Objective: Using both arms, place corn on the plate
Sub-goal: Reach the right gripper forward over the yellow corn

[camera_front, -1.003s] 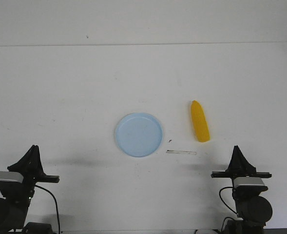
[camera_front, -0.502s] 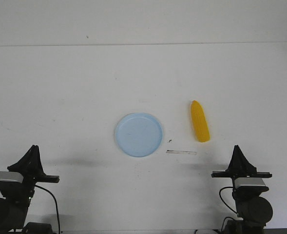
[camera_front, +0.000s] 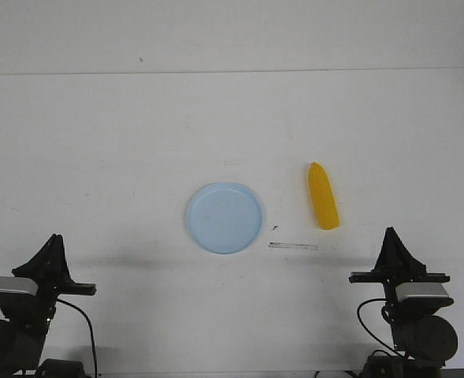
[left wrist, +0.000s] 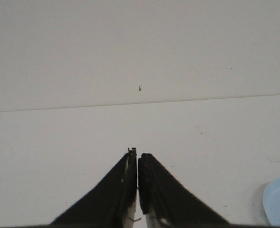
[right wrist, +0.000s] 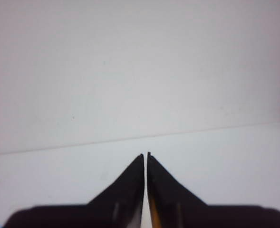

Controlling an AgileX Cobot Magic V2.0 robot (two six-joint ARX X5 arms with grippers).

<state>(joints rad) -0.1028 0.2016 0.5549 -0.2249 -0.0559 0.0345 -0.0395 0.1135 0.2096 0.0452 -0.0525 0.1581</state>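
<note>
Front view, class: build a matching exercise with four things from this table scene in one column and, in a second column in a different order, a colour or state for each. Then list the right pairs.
Things
1. corn
2. plate
3. left gripper
4. table

Colours or states
A. white, carrying everything else
B. black, fingers closed together on nothing
C. bright yellow, lying on the table to the right of the plate
D. pale blue, round, nothing on it

Pairs: 1-C, 2-D, 3-B, 4-A
</note>
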